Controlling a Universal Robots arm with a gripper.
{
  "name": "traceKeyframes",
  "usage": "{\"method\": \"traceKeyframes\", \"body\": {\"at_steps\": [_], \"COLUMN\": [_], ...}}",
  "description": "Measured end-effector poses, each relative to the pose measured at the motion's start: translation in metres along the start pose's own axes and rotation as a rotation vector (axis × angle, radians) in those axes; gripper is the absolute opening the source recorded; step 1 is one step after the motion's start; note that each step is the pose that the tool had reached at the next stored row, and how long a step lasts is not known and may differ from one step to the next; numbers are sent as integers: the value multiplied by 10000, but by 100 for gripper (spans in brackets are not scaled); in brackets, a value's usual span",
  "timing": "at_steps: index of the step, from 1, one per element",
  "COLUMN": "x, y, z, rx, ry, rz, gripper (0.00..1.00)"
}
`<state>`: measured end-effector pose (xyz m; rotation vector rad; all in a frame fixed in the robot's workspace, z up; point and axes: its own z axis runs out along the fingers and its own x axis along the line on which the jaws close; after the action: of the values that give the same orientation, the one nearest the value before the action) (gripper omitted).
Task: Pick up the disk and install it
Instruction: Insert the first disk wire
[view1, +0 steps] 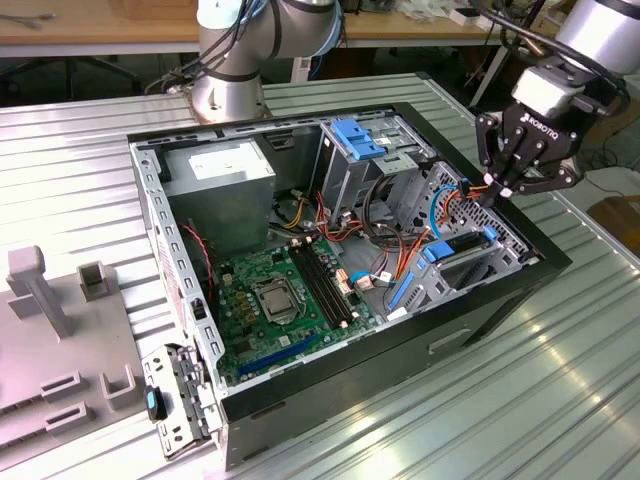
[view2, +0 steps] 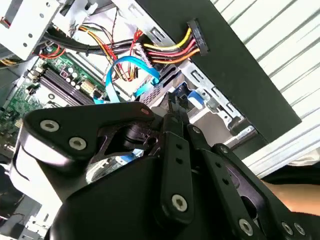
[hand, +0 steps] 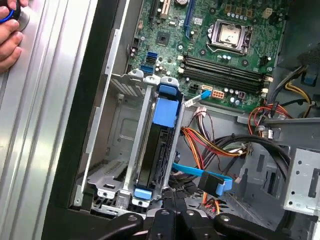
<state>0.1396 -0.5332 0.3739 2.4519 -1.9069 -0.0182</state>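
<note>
End effector (hand: 172, 216) just beside disk (hand: 156, 150), apparently seated in cage (hand: 112, 150).

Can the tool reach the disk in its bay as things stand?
Likely yes. The tool sits right at the near end of the disk, and nothing covers the open side of the bay. The blue cable and orange wires run alongside the disk, not across it.

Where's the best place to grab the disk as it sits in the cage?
Likely the blue carrier tab nearest the hand, from above the open case. The disk stands on edge between cage rails, so its broad faces are walled in; only its narrow edge and blue ends show.
</note>
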Motion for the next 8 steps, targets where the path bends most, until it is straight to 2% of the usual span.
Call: {"method": "traceKeyframes", "body": {"at_steps": [1, 2, 4, 8], "x": [-59, -121, -192, -197], "y": [-15, -30, -49, -54], "z": [-2, -2, -4, -5], "rx": [4, 2, 0, 13], "ry": [24, 39, 60, 96], "rz": [-471, -593, -738, -1690], "gripper": [11, 11, 11, 11]}}
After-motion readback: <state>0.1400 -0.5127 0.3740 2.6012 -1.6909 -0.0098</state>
